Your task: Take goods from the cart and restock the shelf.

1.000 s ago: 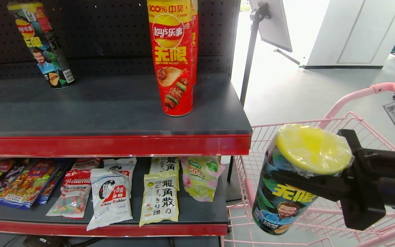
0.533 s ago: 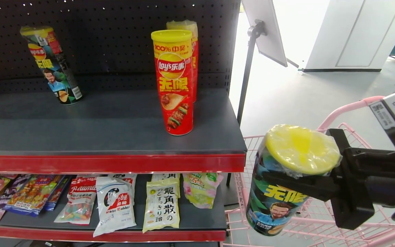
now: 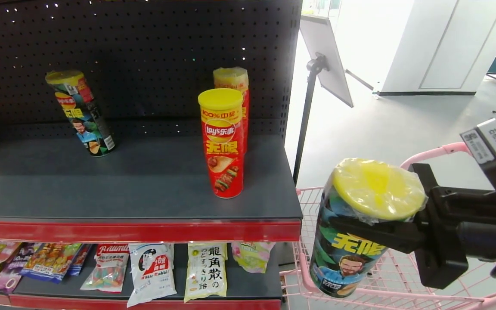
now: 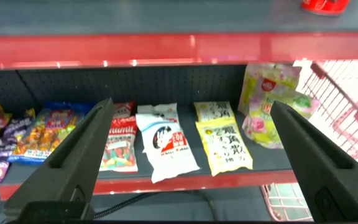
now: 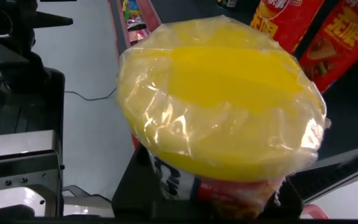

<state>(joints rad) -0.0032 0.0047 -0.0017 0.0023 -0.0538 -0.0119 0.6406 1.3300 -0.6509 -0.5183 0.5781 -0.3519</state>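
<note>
Chip can (image 3: 355,254), dark label, yellow lid under clear wrap, hung upright above pink cart (image 3: 435,151), off right end of upper shelf (image 3: 136,189) and apart from it. Right gripper (image 3: 375,221) pinched can just below lid, jaws clamped on its sides. Matching dark can (image 3: 82,114) stood near shelf's back left corner. Red can (image 3: 224,146) stood right of shelf's middle, second red can (image 3: 232,79) just behind it. Left gripper (image 4: 191,165) faced lower shelf (image 4: 185,183) carrying snack bags (image 4: 166,140), jaws spread wide.
</note>
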